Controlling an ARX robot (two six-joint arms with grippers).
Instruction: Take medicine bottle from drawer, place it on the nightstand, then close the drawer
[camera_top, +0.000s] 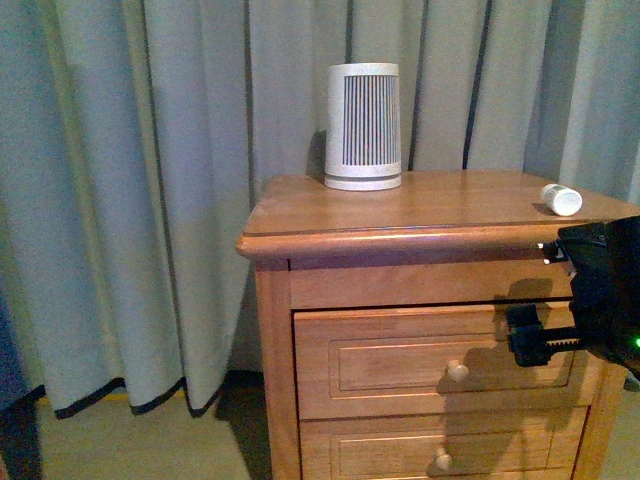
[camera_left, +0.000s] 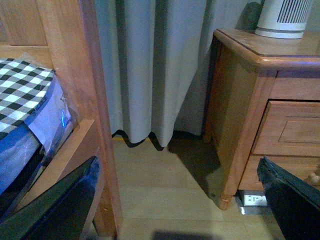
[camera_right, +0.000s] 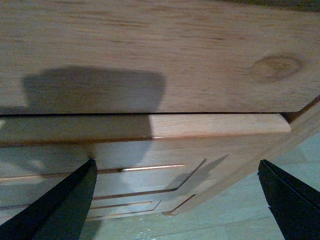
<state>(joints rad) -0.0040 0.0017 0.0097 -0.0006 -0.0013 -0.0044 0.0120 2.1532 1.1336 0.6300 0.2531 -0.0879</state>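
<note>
Since the bottle (camera_top: 561, 199) already lies on its side on the nightstand (camera_top: 420, 205) top, near the right edge, what we judge remains is shutting the drawer (camera_top: 400, 360). From the front it looks almost closed, though the right wrist view shows its front just proud of the frame. Our right hand (camera_top: 530, 338) hangs in front of the drawer's right end with fingers spread and nothing held. We should press flat against the panel, nearer the knob (camera_top: 457, 371) than the corner, so it slides straight and does not jolt the bottle into rolling. Our left hand (camera_left: 175, 210) is released, low beside the bed (camera_left: 30, 100).
</note>
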